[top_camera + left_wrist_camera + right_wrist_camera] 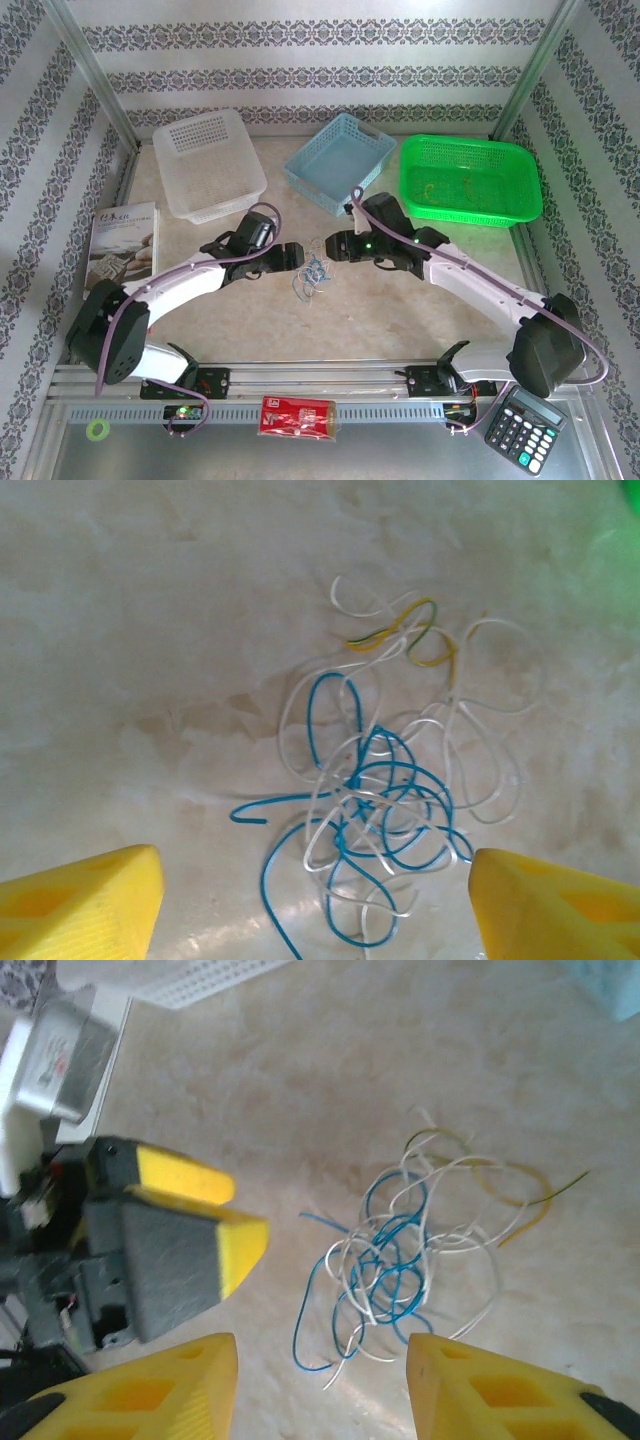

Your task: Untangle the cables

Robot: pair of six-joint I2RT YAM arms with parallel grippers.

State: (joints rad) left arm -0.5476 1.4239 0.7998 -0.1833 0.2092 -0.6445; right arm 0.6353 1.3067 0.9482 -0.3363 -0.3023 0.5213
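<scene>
Nothing is untangled yet: the cables point(385, 790) are heaped in one knot at the middle of the tabletop point(400, 320). Blue and white loops are wound together, with a yellow-green strand at the far-right fringe. A loose long axis is judged, near-left to far-right. The left gripper point(312, 860) and right gripper point(320, 1345) are held spread on either side, with nothing pinched.

Setting: robotics lab test cell — a staged tabletop. Evidence: left arm point(185, 283) and right arm point(480, 285) bolted to an aluminium rail point(320, 378) at the near edge of the table point(400, 320); metal posts point(95, 75) framing wallpapered panels point(320, 60); props — white basket point(210, 165), blue basket point(338, 160), green basket point(470, 180) along the far edge, book point(122, 245), calculator point(527, 428) at the near right corner.
</scene>
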